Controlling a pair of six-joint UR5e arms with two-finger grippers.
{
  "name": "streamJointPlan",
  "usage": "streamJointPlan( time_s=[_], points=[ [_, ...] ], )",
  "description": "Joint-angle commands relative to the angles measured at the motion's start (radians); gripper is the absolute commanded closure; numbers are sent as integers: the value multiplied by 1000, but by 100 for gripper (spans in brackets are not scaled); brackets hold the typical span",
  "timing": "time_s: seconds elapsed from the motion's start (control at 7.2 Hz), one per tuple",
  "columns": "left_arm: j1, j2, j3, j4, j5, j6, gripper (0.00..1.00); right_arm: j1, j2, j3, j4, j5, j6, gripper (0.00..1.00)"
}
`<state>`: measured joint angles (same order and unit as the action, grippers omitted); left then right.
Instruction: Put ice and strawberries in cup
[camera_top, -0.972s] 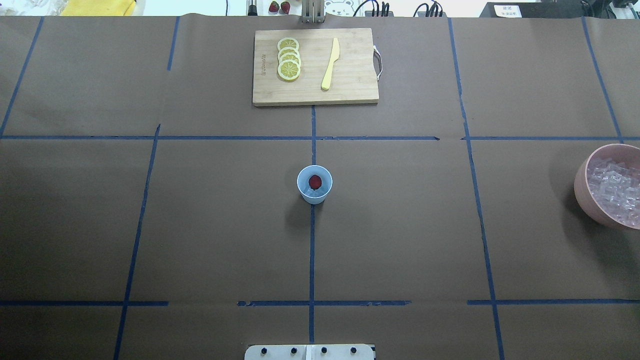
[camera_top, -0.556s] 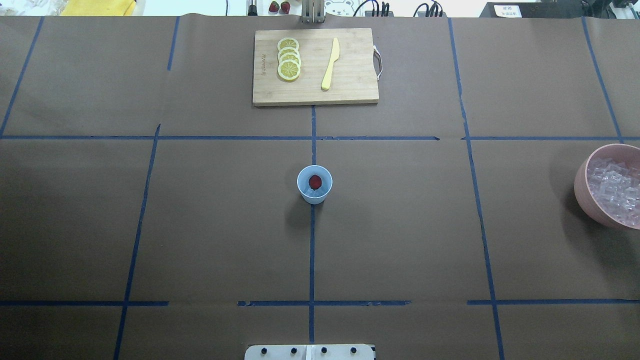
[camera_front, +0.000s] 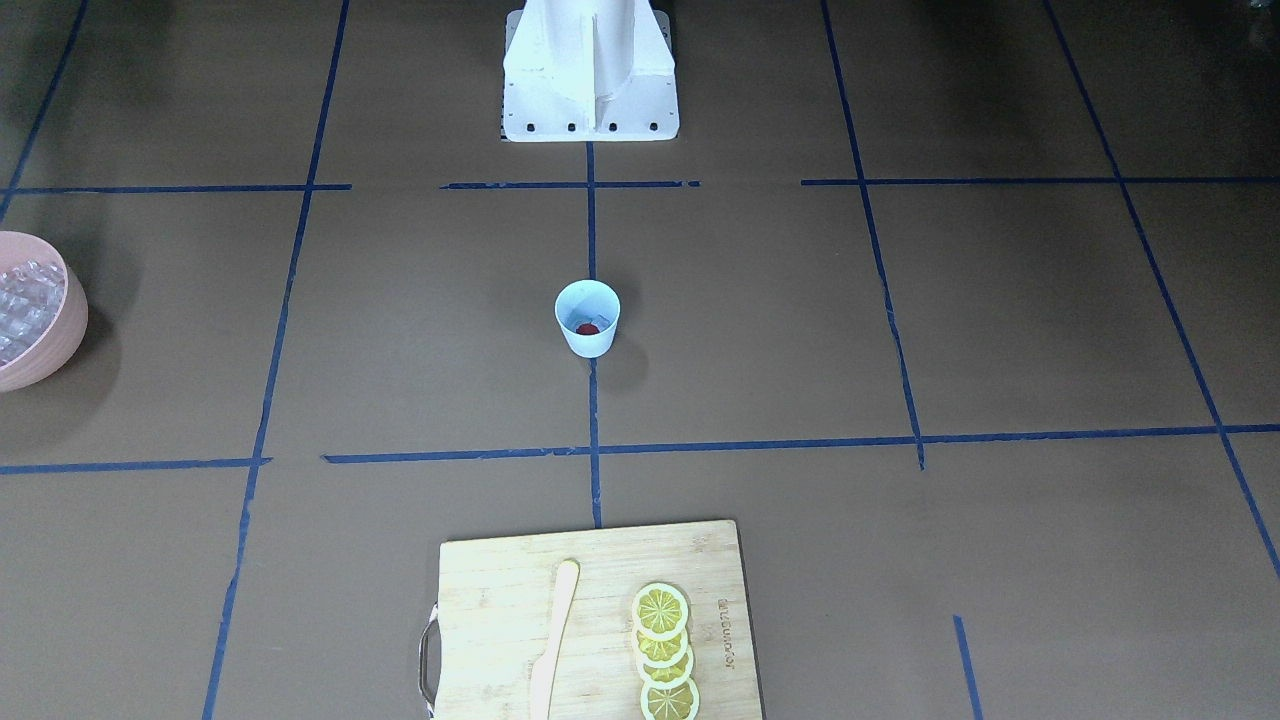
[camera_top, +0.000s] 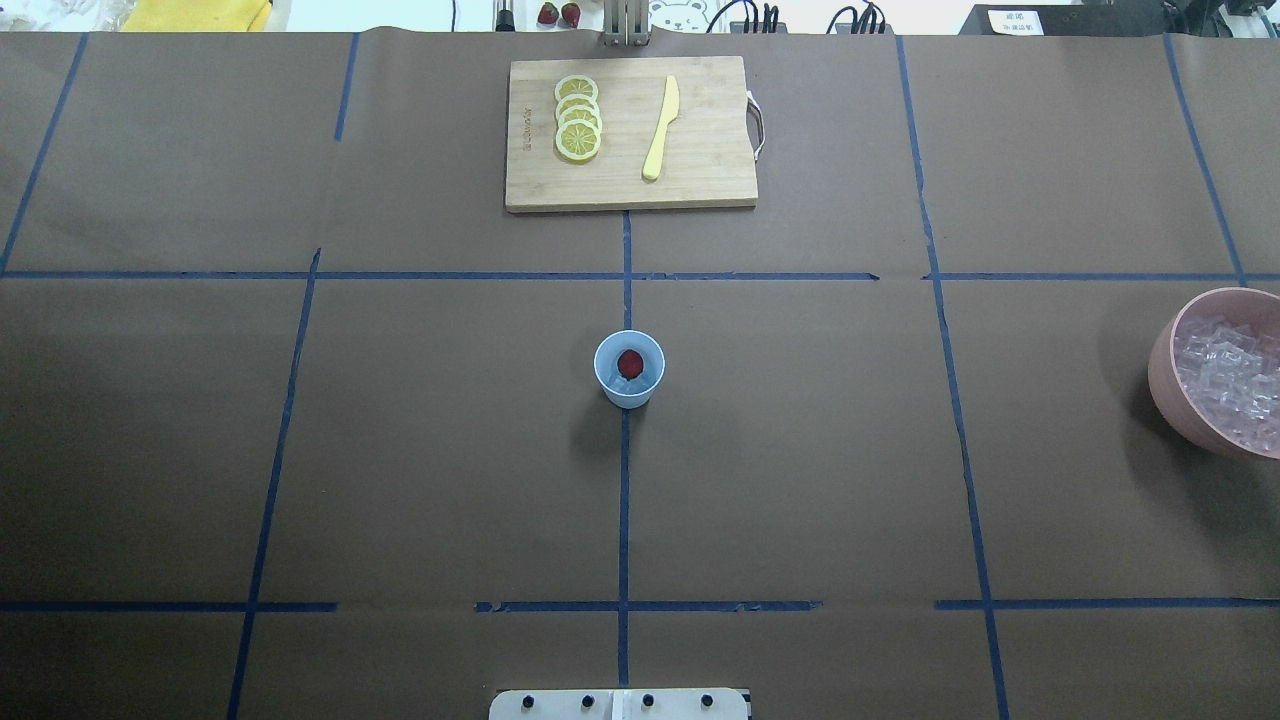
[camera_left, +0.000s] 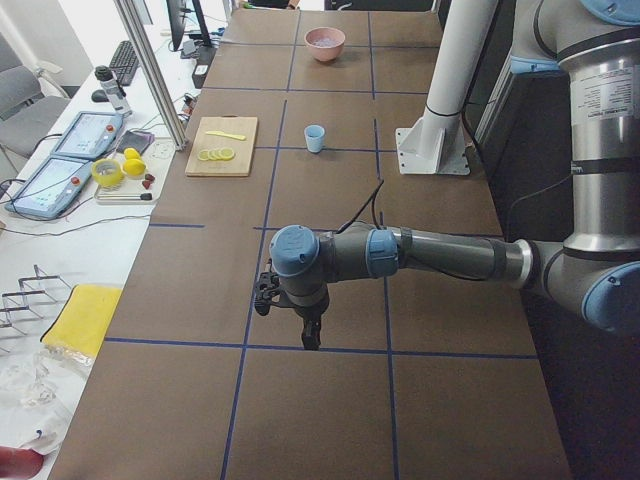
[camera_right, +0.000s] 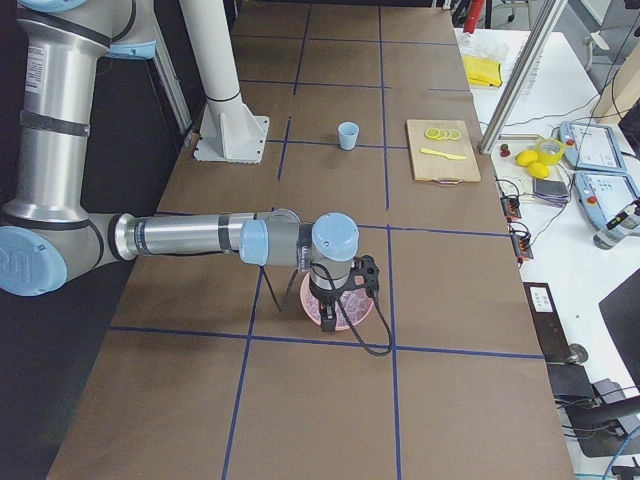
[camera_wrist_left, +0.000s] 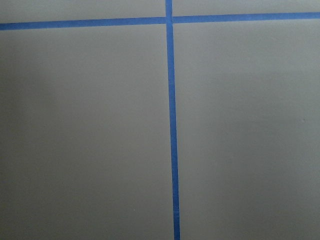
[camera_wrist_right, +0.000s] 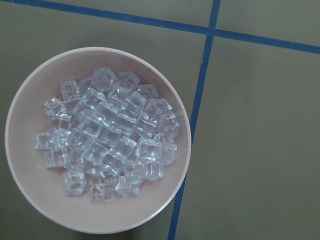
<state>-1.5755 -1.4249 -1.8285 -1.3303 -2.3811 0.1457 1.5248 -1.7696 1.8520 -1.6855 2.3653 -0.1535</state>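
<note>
Cup (camera_top: 629, 397) stands mid-table (camera_top: 300, 450) with the strawberry (camera_top: 630, 363) already inside, though I cannot tell whether any ice lies under it. Ice (camera_wrist_right: 107, 137) fills the bowl (camera_wrist_right: 125, 215) at the table's right end, with the right arm (camera_right: 200, 237) poised directly above it and the left arm (camera_left: 440, 255) over bare table. I cannot tell whether either set of jaws is open or closed, and moving ice looks like the job left.

Brown table (camera_top: 400, 450), cup (camera_top: 630, 396), pink bowl (camera_top: 1162, 375), cutting board (camera_top: 710, 140)
</note>
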Motion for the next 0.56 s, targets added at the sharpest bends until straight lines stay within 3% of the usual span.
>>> streamJointPlan(
  time_s=[0.0,0.42],
  points=[
    [0,-3,4,-1,0,0,0,3,-25,16,3,3,2,0],
    [0,-14,-17,0,-1,0,0,1,-11,-19,4,-3,-1,0]
  ],
)
